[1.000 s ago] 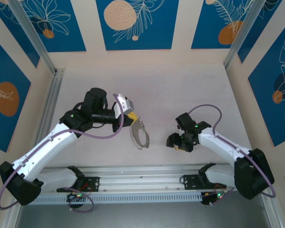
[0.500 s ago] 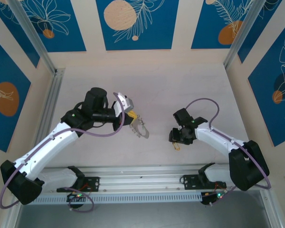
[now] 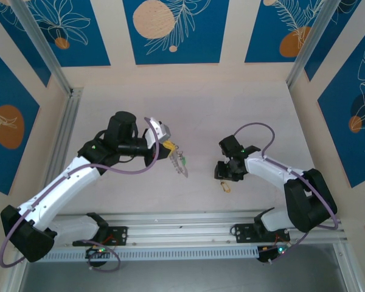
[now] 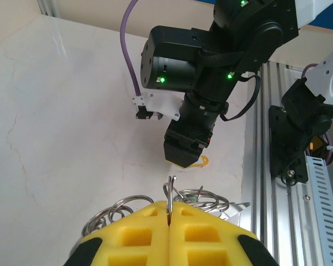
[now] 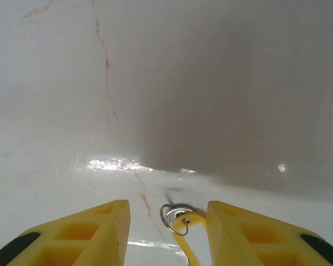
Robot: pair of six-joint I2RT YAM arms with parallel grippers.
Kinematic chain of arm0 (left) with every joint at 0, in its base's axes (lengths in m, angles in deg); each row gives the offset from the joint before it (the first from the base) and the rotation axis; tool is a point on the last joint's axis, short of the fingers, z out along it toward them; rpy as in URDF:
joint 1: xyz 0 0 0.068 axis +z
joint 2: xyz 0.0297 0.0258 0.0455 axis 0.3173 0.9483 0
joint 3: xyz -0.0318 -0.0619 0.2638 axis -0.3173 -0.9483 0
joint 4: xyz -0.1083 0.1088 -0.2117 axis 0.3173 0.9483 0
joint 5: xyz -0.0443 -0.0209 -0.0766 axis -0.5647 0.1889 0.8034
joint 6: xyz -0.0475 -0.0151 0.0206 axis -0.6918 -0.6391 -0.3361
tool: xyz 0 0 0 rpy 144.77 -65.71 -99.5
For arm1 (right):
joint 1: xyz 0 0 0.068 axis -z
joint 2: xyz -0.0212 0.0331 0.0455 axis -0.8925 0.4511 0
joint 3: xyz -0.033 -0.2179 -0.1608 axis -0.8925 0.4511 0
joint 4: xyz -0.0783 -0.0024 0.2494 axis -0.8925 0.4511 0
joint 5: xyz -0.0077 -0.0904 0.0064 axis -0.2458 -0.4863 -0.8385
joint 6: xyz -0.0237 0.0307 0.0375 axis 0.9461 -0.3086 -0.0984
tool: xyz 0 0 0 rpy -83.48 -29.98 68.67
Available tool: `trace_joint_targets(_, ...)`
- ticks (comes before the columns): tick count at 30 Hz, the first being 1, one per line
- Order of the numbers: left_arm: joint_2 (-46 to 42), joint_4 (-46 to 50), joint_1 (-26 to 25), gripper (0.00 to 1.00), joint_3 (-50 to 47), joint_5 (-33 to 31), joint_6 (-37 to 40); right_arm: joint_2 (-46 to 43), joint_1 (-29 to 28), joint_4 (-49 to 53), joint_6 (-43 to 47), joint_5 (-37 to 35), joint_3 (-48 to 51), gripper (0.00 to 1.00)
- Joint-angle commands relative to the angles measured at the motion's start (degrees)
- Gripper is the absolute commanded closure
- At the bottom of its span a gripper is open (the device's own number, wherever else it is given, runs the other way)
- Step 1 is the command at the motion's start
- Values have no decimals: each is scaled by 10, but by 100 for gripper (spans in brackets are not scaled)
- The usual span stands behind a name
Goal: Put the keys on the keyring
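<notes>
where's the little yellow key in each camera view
top external: the key lies just below the right gripper, right of centre.
left wrist: mid-frame, peeking out under that gripper's tip.
right wrist: bottom centre, between its open jaws.
shared landmark: the right gripper.

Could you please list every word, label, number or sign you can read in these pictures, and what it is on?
None: no word, number or brand can be read here.
The blue wall panels carry only leaf and circle drawings.
The right arm's housing shows green lights, no lettering.
The keyring is too small to show any marking.
</notes>
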Motion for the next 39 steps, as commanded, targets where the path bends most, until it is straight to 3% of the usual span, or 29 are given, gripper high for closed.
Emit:
trace_joint_targets(1,1,-25,9,100,-3,22,-13,11,-5,4,6,20,-2,61)
trace_joint_targets(18,1,-35,20,100,-4,39,-25,32,-14,7,1,19,2,71)
trace_joint_targets(22,2,-37,23,100,-4,42,-27,33,-25,16,2,22,-3,78)
trace_joint_targets(36,4,-37,23,100,-4,46,-28,42,-49,-10,-4,54,-37,79)
trace_joint_targets(39,4,-38,23,100,-3,48,-29,12,-47,10,-10,43,-35,73)
